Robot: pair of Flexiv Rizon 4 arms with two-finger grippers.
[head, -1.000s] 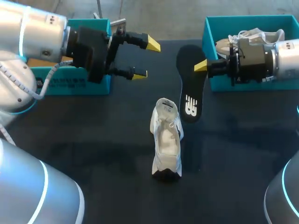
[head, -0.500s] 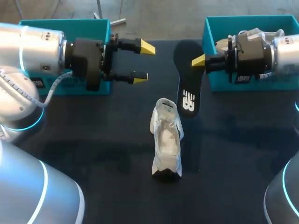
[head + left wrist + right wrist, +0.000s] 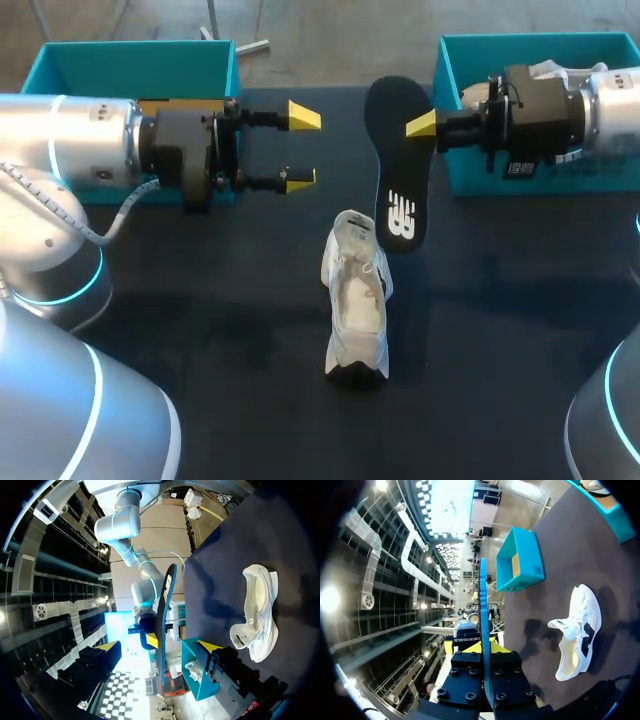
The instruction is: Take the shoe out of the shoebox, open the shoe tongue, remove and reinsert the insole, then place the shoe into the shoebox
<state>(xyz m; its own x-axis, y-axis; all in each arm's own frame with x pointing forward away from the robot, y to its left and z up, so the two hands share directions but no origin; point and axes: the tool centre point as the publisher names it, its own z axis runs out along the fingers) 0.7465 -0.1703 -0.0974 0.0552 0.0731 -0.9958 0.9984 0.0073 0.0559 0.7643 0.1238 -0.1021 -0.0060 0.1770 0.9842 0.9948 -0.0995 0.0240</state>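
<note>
My right gripper (image 3: pixel 420 126) is clenched on the black insole (image 3: pixel 396 160), gripping it by one long side near its broad end. My right wrist view shows the insole edge-on between the two fingers, both pressing on it. It hangs over the far half of the table (image 3: pixel 200 300), near the middle. Its broad end points toward the far edge and its narrow end, which carries a white mark, points toward the near edge. From the head view that narrow end overlaps the far end of the white shoe (image 3: pixel 356 305); I cannot tell whether they touch.

The shoe lies near the table's centre, lengthwise between the far and near edges, with its opening facing up and its tongue pulled back. Neither gripper touches it.

My left gripper (image 3: pixel 300 148) is released, with its yellow fingertips spread wide and nothing between them. It hangs over the far half of the table, to the left of the insole and apart from it, with its fingers pointing toward my right gripper.

One teal shoebox (image 3: pixel 130 62) sits at the far left corner, behind my left arm. A second teal shoebox (image 3: pixel 445 70) sits at the far right corner, with another white shoe (image 3: pixel 548 70) in it. My right arm reaches in across that box.
</note>
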